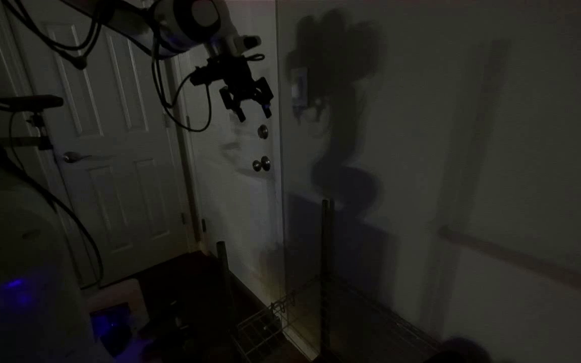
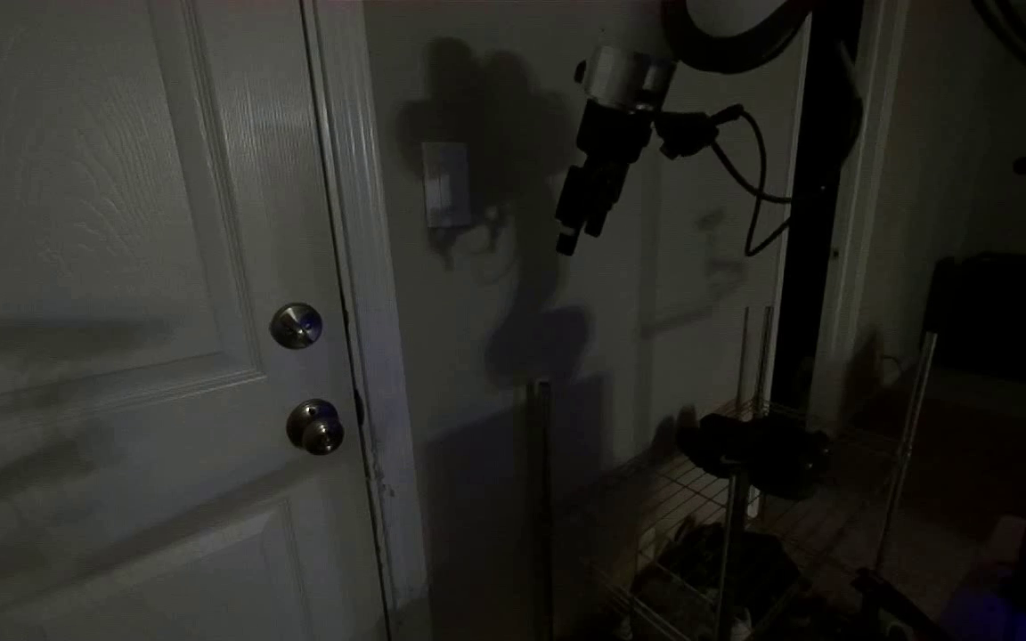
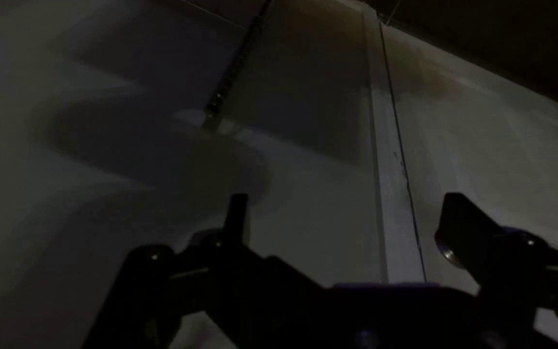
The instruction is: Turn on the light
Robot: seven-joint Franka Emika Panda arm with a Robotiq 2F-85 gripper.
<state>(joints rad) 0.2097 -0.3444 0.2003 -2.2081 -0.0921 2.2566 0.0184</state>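
1. Jaws fill the foreground of the wrist view, spread wide with nothing between them; both exterior views show them slanting downward.

2. At 2 o'clock from the jaws in an exterior view, a white switch plate (image 1: 299, 86) sits upright on the wall (image 1: 411, 166), apart from them.

3. Handling looks simple: a rigid, fixed fitting, probably slick plastic and light to press, with nothing to grasp or lift. Drawn together, the jaws should meet it at its middle; too hard a shove could crack it. Rocker or toggle, the gloom hides which.

4. A looped cable (image 1: 210, 107), at 9 o'clock from the jaws, could snag on a swing.

5. On the door (image 2: 77, 223), a deadbolt (image 2: 297, 325) and round knob (image 2: 315, 428) lie toward 8 o'clock in an exterior view, lower than the plate.

6. A metal post (image 1: 326, 262) stands at 5 o'clock in an exterior view, below the likely path. Nothing appears to bar the way, though a broad shadow (image 1: 336, 50) dims the wall around the plate.
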